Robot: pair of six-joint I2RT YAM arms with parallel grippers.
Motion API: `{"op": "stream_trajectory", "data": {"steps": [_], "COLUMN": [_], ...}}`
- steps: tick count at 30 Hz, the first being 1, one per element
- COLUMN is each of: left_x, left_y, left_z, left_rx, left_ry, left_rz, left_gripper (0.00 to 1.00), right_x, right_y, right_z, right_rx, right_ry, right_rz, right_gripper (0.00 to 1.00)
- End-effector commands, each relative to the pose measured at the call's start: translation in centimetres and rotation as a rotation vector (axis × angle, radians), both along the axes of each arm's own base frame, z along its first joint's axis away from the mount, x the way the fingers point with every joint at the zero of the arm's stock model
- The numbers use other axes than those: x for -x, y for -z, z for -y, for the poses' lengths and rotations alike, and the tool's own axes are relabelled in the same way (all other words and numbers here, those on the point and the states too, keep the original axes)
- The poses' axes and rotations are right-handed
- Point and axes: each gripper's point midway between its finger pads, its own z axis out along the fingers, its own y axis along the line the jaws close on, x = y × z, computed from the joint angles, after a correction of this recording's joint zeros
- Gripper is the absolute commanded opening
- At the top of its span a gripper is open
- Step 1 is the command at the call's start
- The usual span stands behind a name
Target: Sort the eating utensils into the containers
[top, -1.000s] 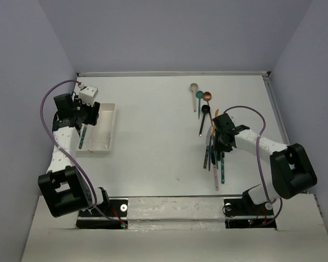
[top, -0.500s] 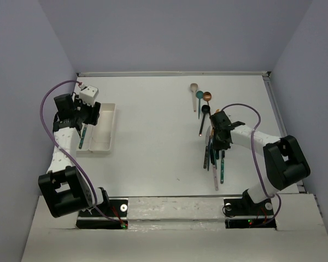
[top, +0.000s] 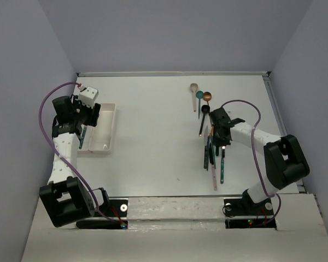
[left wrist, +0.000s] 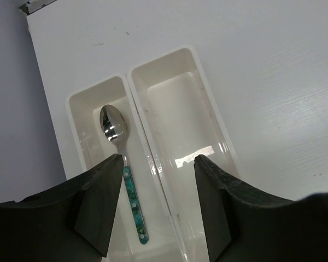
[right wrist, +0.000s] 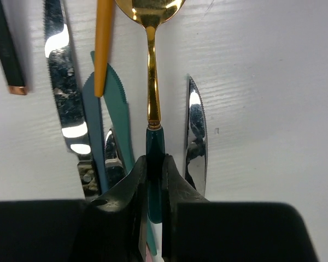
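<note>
white rectangular plastic trays [top: 106, 126], joined as a pair, are sitting at the left side of the white table [top: 153, 142]. the left gripper [left wrist: 158, 161] is hovering above them with its fingers released and spread wide. inside the tray nearer the left wall, a spoon with a silver bowl and a mottled teal handle [left wrist: 123, 174] is lying lengthwise.

over on the right side, the right gripper [right wrist: 154, 164] is clenching its fingers on the dark green handle of a gold spoon [right wrist: 151, 82], whose bowl is pointing away from the wrist. the spoon is possibly still touching the table, though the wrist view is not showing that clearly. a silver knife [right wrist: 195, 136] is lying just beside the spoon on one side, and a teal serrated knife [right wrist: 112, 120] is lying on the other, partly under an orange handle [right wrist: 103, 43]. a loose bundle of utensils [top: 213, 161] is stretching toward the near edge, and a beige spoon [top: 194, 87] is lying farthest back.
</note>
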Motion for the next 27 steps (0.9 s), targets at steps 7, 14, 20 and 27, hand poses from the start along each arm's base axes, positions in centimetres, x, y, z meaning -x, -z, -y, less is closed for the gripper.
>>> {"op": "stream_trajectory", "data": {"steps": [7, 14, 20, 27], "left_x": [1.9, 3.6, 5.4, 5.2], "left_y": [-5.0, -10.3, -12.5, -11.5], "left_z": [2.6, 8.0, 14.2, 16.0], "left_rx": [0.036, 0.126, 0.24, 0.354], "left_ry": [0.106, 0.247, 0.42, 0.479], "left_rz": [0.064, 0.117, 0.131, 0.1], "left_gripper": [0.67, 0.67, 0.72, 0.73], "right_x": [-6.6, -5.7, -2.5, -1.7], "right_y": [-23.0, -32.3, -35.1, -35.4], "right_z": [-3.3, -17.1, -30.2, -36.6], "right_rx": [-0.127, -0.295, -0.541, -0.68], "right_ry": [-0.209, -0.501, -0.704, -0.794], "right_rz": [0.799, 1.183, 1.339, 1.308], "right_gripper": [0.0, 0.0, 0.0, 0.0]}}
